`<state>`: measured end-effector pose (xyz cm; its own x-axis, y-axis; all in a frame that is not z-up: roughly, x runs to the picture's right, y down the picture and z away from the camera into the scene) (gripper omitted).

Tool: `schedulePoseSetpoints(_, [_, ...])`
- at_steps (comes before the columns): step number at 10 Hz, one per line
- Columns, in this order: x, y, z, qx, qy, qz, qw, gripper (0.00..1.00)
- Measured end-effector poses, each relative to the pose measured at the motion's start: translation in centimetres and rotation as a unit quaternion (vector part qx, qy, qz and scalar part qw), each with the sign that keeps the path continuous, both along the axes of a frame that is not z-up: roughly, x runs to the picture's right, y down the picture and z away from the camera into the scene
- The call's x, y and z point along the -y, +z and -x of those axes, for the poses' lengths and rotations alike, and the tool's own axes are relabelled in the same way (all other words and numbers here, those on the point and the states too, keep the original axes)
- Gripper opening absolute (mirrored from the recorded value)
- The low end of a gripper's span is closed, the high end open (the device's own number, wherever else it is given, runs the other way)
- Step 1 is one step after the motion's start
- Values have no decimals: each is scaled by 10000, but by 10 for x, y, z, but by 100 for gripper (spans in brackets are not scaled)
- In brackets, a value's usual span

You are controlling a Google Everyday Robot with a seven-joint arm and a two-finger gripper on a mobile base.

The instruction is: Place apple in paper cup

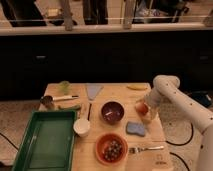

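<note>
Camera view: a wooden table stands before a dark counter, and the purple bowl near its middle serves as the reference. That bowl looks empty apart from a pale glint inside. Just in front of it sits an orange bowl holding a heap of small dark pieces I cannot identify. The paper cup stands in front of the purple bowl and to its left, upright, nothing visible in it, close against the right wall of the green tray. The tray's floor is bare, and the tray hangs over the table's front-left corner. Behind and left of the purple bowl are a metal cup and a translucent green cup; their contents cannot be seen. The apple is right of the purple bowl, near the table's right edge, well apart from the paper cup. The gripper is down at the apple with its claw spread wide; whether the fingers touch the fruit I cannot tell. A sponge lies in front of the purple bowl and to its right, with a fork further forward. Bare tabletop shows between the purple bowl and the paper cup, and at the front-right corner.
</note>
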<state>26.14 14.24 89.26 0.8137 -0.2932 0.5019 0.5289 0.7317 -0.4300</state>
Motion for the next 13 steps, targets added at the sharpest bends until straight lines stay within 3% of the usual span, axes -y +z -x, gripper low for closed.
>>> schedulePoseSetpoints(7, [-2, -2, 0, 16, -53, 21, 10000, 75])
schedulePoseSetpoints(8, [-3, -2, 0, 10, -63, 30, 10000, 62])
schedulePoseSetpoints(10, [-4, -2, -1, 4, -75, 43, 10000, 45])
schedulePoseSetpoints(13, [-5, -3, -2, 1, -93, 63, 9999, 26])
